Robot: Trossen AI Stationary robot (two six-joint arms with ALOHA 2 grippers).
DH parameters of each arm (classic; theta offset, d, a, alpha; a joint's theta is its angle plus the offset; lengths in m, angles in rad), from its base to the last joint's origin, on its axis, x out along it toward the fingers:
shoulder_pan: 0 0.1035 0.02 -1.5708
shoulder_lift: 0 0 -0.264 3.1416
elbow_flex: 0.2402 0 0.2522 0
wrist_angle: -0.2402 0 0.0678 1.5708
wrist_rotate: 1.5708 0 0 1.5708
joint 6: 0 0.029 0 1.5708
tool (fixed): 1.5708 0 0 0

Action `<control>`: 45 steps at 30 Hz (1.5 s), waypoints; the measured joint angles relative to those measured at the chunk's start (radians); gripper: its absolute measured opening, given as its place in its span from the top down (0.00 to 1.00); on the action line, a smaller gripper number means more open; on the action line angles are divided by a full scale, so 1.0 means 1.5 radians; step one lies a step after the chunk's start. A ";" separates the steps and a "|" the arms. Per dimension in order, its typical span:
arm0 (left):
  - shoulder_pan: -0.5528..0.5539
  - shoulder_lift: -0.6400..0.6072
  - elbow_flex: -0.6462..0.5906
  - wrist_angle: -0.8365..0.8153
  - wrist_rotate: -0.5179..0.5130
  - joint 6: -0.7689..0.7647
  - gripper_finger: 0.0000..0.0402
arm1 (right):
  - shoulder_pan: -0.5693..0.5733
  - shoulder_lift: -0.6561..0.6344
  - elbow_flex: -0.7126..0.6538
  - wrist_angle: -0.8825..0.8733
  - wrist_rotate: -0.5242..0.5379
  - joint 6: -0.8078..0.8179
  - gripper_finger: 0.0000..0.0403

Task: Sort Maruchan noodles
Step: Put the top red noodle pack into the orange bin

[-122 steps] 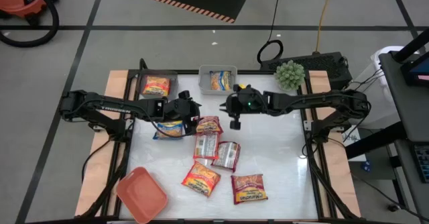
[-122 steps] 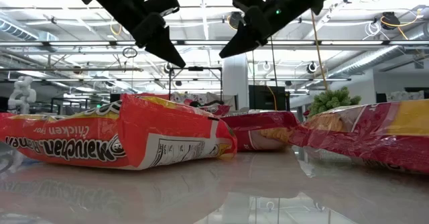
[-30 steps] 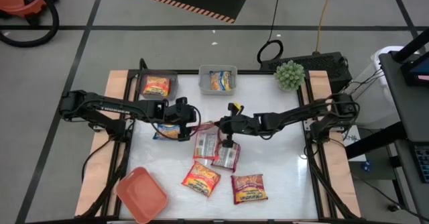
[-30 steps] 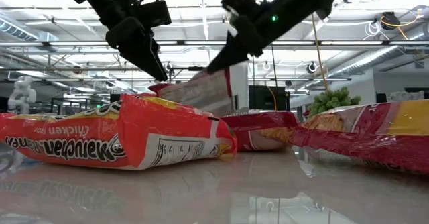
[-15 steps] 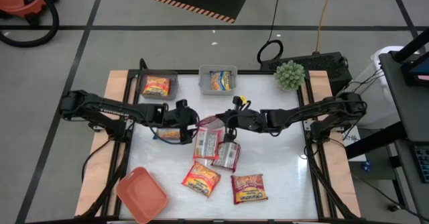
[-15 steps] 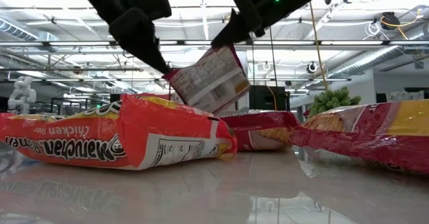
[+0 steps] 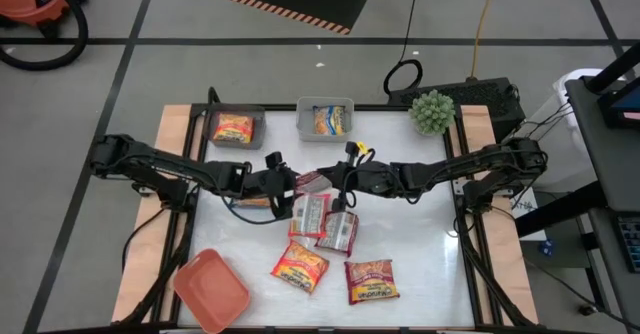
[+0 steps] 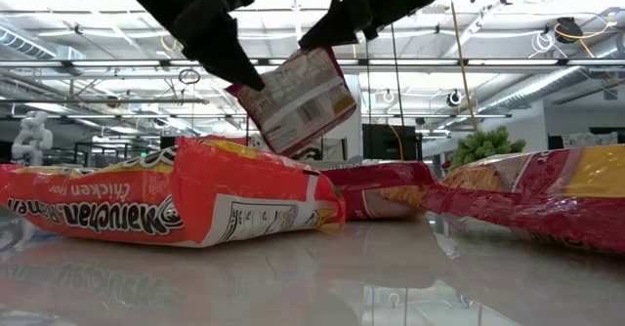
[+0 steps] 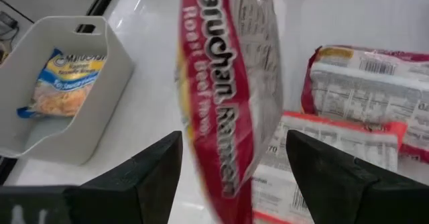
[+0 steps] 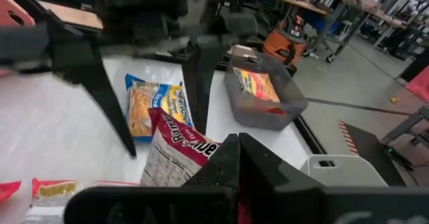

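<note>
Bright, even light falls from ceiling strip lights (image 8: 293,14), which blow out to white along the top of the low view. The glossy white tabletop (image 8: 312,277) mirrors the packets softly. In the left wrist view the lifted silvery-pink packet (image 9: 231,83) is motion-blurred. The right wrist view is soft throughout, with dark foreground shapes out of focus.

- We count eight noodle packets (image 7: 340,232) in all
- Three are orange-red packets (image 7: 300,266), one of them in a bin
- Three are silvery-pink packets (image 7: 308,214), one of them up in the air
- Two are blue packets (image 10: 155,108), one of them in a bin
- We see three bins: one grey bin (image 7: 215,117), one white bin (image 7: 303,124), one salmon-red bin (image 7: 210,292)
- Two robot arms (image 7: 160,164)
- One green plant (image 7: 432,111)
</note>
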 joint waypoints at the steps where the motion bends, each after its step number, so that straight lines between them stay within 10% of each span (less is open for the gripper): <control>1: -0.001 0.002 0.000 0.003 0.000 0.000 0.32 | 0.000 0.000 0.000 0.001 -0.002 0.000 1.00; 20: 0.009 0.074 -0.001 0.143 -0.005 0.034 0.33 | 0.015 0.000 0.000 0.029 -0.020 -0.001 1.00; 34: 0.008 0.073 0.000 0.127 -0.006 0.021 0.68 | 0.017 0.000 0.000 0.024 -0.017 -0.003 1.00; 45: -0.035 0.023 0.000 0.026 -0.008 -0.025 0.71 | 0.042 -0.048 0.000 0.020 -0.012 0.008 0.89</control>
